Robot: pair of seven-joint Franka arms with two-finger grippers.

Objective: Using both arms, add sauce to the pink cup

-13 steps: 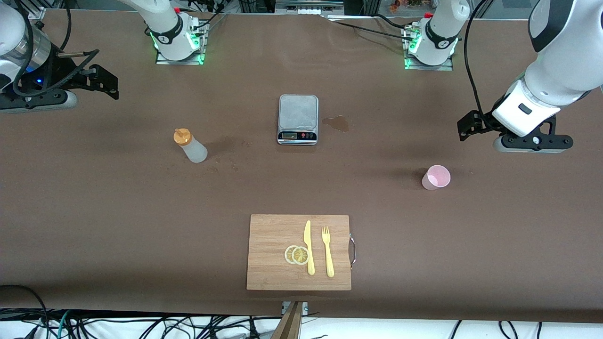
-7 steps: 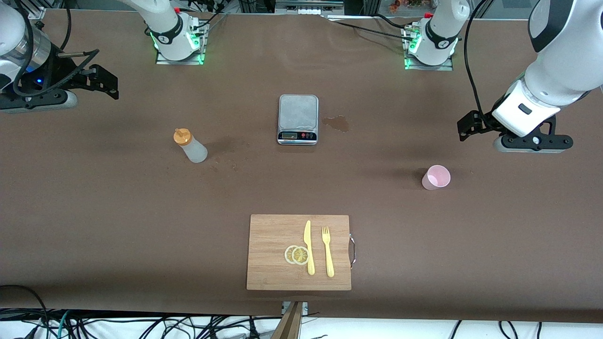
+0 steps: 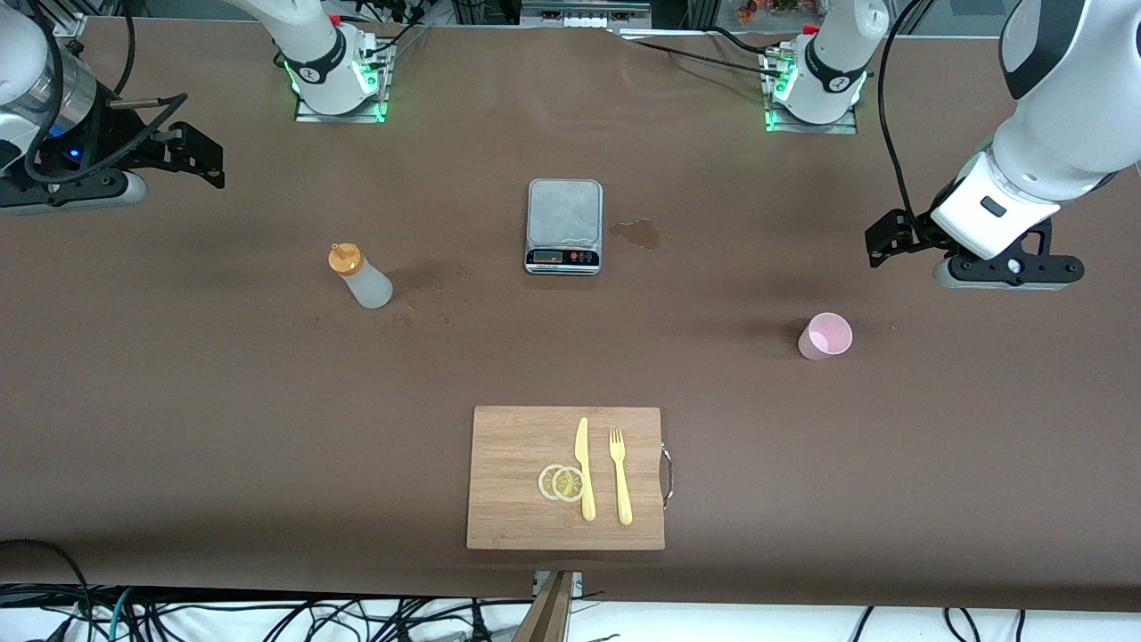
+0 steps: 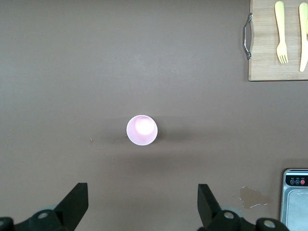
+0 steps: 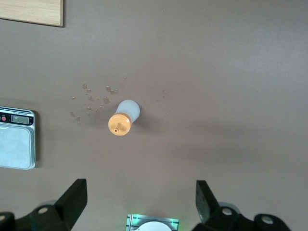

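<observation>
The sauce bottle (image 3: 359, 277), whitish with an orange cap, stands toward the right arm's end of the table; it also shows in the right wrist view (image 5: 123, 118). The pink cup (image 3: 825, 336) stands upright toward the left arm's end and looks empty in the left wrist view (image 4: 141, 130). My left gripper (image 3: 881, 242) hangs open and empty high over the bare table near the cup (image 4: 143, 204). My right gripper (image 3: 201, 160) hangs open and empty high over the table's end near the bottle (image 5: 139, 202).
A grey kitchen scale (image 3: 564, 225) sits mid-table with a wet stain (image 3: 637, 233) beside it. A wooden cutting board (image 3: 508, 446) near the front camera carries a yellow knife (image 3: 584, 468), a yellow fork (image 3: 619, 475) and lemon slices (image 3: 562, 482).
</observation>
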